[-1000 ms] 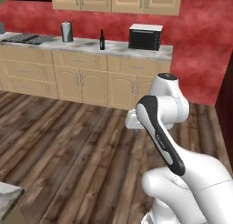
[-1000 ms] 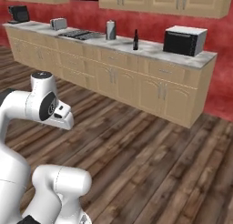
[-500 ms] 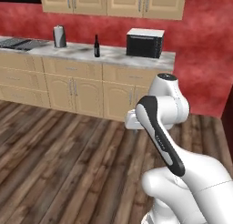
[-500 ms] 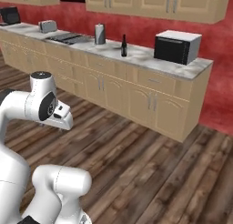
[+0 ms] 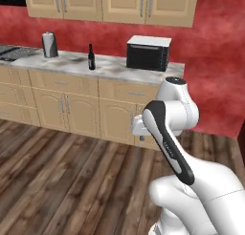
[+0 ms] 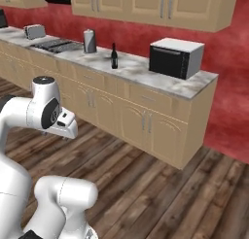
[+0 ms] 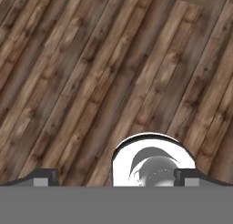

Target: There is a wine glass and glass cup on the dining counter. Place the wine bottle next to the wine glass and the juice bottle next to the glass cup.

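The wine bottle (image 5: 91, 57) (image 6: 114, 56) is slim and black with a long neck. It stands upright on the wall counter (image 5: 115, 69) (image 6: 141, 73), between a metal canister and a microwave. My arm is folded close to the base, several steps short of that counter. In the hand view my gripper (image 7: 116, 176) points down at the wooden floor; its dark fingertips (image 7: 43, 175) stand far apart and open, with nothing between them. The wine glass, glass cup, juice bottle and dining counter are out of view.
A black microwave (image 5: 148, 52) (image 6: 176, 57) sits right of the bottle and a metal canister (image 5: 49, 44) (image 6: 89, 41) left of it. Further left are a stovetop (image 6: 56, 45) and a toaster (image 6: 35, 31). Beige cabinets front the counter, and wooden floor (image 5: 62, 181) lies between it and me.
The whole picture has shifted: the base has driven closer to the wall counter, so the bottle and microwave look larger. The arm keeps its folded pose and the gripper stays open.
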